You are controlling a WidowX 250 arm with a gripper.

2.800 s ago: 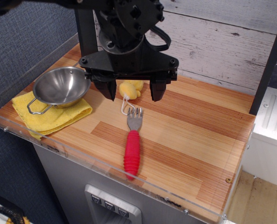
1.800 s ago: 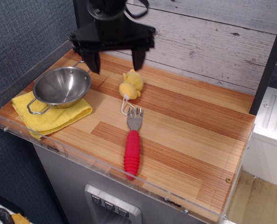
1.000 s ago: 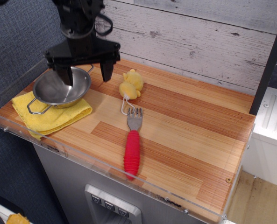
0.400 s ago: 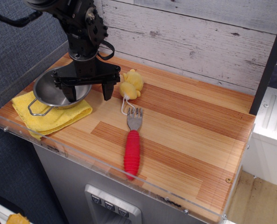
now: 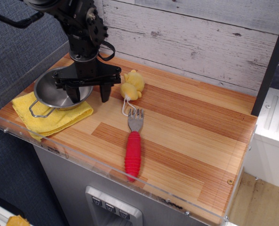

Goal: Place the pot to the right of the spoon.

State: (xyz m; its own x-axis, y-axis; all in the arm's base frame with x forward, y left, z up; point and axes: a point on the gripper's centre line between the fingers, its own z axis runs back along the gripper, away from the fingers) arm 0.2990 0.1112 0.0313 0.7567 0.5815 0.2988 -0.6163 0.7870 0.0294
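The pot (image 5: pixel 52 92), a shiny steel bowl with wire loop handles, sits on a folded yellow cloth (image 5: pixel 54 118) at the left of the wooden table. My black gripper (image 5: pixel 89 94) is down at the pot's right side. One finger is inside the bowl and the other is outside the right rim, so the jaws straddle the rim with a gap between them. The spoon (image 5: pixel 133 150), with a red ribbed handle and a grey tined head, lies in the middle near the front edge, its head pointing away.
A small yellow toy (image 5: pixel 132 84) lies just right of the gripper, behind the spoon's head. A clear plastic rim (image 5: pixel 106 165) runs along the table's front and left edges. A grey plank wall stands behind. Bare wood (image 5: pixel 200 136) lies right of the spoon.
The gripper moved from above the spoon's head and toy to the left, then lowered over the pot's right rim. In the last moment its fingers drew slightly closer together.
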